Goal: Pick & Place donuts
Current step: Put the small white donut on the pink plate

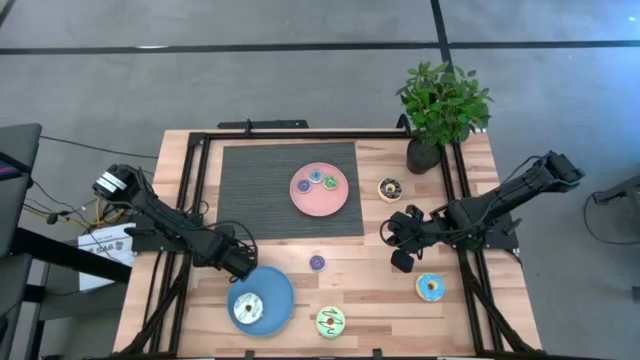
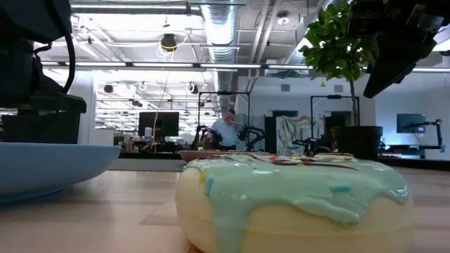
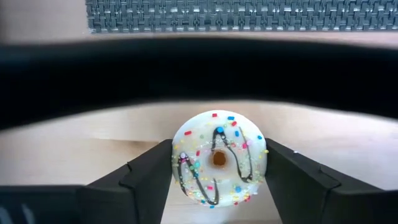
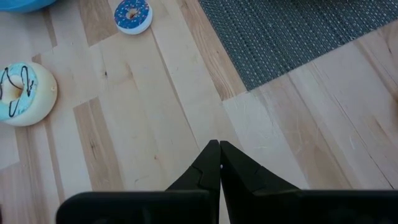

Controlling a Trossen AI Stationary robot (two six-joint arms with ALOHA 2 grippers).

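Observation:
My left gripper [image 3: 219, 177] is shut on a white donut with dark squiggles and sprinkles [image 3: 219, 158], which is hidden under the gripper in the high view. My right gripper [image 4: 219, 148] is shut and holds nothing, above bare wood right of the mat [image 1: 400, 240]. The pink plate [image 1: 335, 203] carries three small donuts [image 1: 318, 180]. Lying flat on the table are a brown donut [image 1: 390, 188], a small purple one [image 1: 317, 262], a light blue one [image 1: 431, 287] and a lime green one [image 1: 330, 320], which fills the foreground of the low view [image 2: 295, 204]. My left gripper pinches the white donut between its two fingers [image 3: 152, 180], one on each opposite side of the rim [image 3: 179, 163]. The fingers come from above and the iced face points up. Whether the donut is lifted or rests on the table, I cannot tell.
A grey woven mat [image 1: 260, 190] covers the far middle of the table under the pink plate. A potted plant [image 1: 440, 105] stands at the far right corner. A black frame [image 1: 200, 170] runs along the table's sides. A dark band [image 3: 199, 68] crosses the left wrist view.

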